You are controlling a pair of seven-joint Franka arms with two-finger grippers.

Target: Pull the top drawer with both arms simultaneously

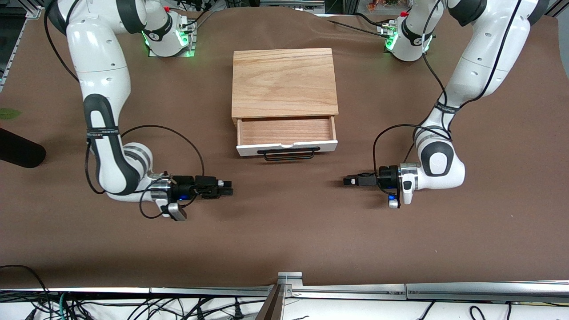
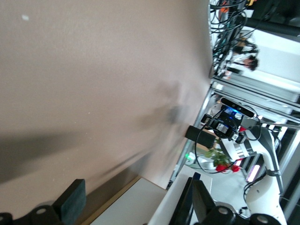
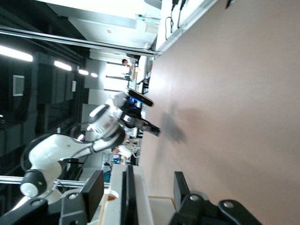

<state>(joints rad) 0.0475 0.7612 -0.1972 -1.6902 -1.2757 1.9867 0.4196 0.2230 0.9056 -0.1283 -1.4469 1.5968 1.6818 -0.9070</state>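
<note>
The light-wood box stands mid-table. Its top drawer is pulled partly out and shows its reddish-brown inside, white front panel and black wire handle. My right gripper is open and empty, low over the cloth, off the drawer's corner toward the right arm's end, pointing at the left gripper. My left gripper is open and empty, low over the cloth toward the left arm's end. The right wrist view shows the handle between its open fingers, farther off. The left wrist view shows the white panel.
Brown cloth covers the table. A black object and a green leaf lie at the right arm's end. A metal rail and cables run along the edge nearest the front camera.
</note>
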